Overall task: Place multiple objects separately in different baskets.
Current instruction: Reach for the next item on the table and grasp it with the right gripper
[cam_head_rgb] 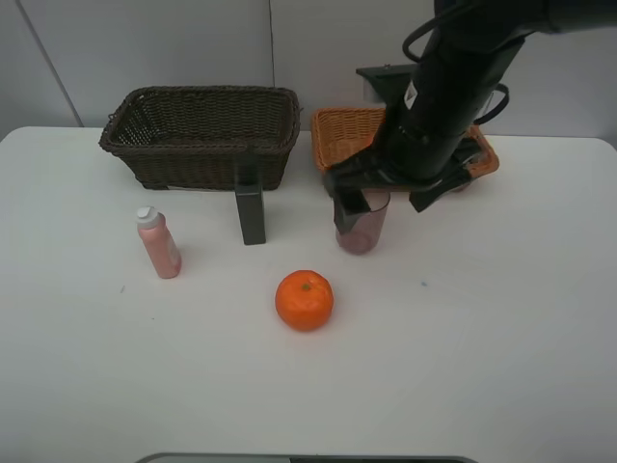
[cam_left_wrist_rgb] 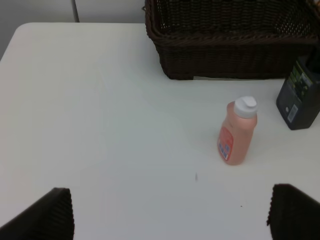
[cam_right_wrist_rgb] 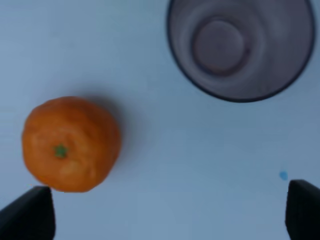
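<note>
The orange (cam_head_rgb: 305, 300) lies on the white table at front centre. The translucent pinkish cup (cam_head_rgb: 362, 224) stands upright behind it. The dark rectangular bottle (cam_head_rgb: 251, 213) stands before the dark brown basket (cam_head_rgb: 202, 135). The pink white-capped bottle (cam_head_rgb: 159, 243) stands at the left. The light tan basket (cam_head_rgb: 345, 133) is half hidden by my right arm. My right gripper (cam_head_rgb: 386, 201) is open and empty, just above the cup (cam_right_wrist_rgb: 242, 47) and near the orange (cam_right_wrist_rgb: 70, 144). My left gripper (cam_left_wrist_rgb: 172, 220) is open and empty, short of the pink bottle (cam_left_wrist_rgb: 237, 131). The green and red-orange fruits are not visible.
The table (cam_head_rgb: 501, 338) is white, with its far edge against a grey wall. The left wrist view shows the dark basket (cam_left_wrist_rgb: 225, 45) and the dark bottle (cam_left_wrist_rgb: 300, 97) beyond the pink bottle. My left arm is outside the exterior view.
</note>
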{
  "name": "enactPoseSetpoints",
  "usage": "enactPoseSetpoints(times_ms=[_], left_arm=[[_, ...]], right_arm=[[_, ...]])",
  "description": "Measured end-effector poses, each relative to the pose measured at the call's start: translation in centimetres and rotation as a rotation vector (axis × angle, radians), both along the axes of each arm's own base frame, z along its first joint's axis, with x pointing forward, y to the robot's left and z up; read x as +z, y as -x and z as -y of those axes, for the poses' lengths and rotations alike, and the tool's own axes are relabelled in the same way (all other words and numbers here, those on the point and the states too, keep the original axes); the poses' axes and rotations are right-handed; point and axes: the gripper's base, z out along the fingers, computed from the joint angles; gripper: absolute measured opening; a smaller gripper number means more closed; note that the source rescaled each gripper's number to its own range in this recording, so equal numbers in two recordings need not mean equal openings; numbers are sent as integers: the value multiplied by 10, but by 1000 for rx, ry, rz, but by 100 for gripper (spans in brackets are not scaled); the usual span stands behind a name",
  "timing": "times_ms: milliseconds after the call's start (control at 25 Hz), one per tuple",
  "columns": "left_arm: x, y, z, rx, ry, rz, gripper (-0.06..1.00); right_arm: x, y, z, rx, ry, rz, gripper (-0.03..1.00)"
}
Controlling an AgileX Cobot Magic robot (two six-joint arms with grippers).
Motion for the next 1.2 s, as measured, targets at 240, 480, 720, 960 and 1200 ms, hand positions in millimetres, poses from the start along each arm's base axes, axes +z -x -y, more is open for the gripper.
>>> enactPoseSetpoints(times_ms=[240,480,720,960,1200], left_arm=[[0,0,0,0,0,0,100],[0,0,0,0,0,0,100],[0,0,0,0,0,0,100],[0,0,0,0,0,0,100],[0,0,0,0,0,0,100]], right_arm=[[-11,19,-30,146,7,-14,96],[-39,31,-63,287,-10,-23,96],[-75,26,-71,267,30,-60,96],[-87,19,-72,195,47,-18,96],[-98,18,-73,176,58,-34,96]])
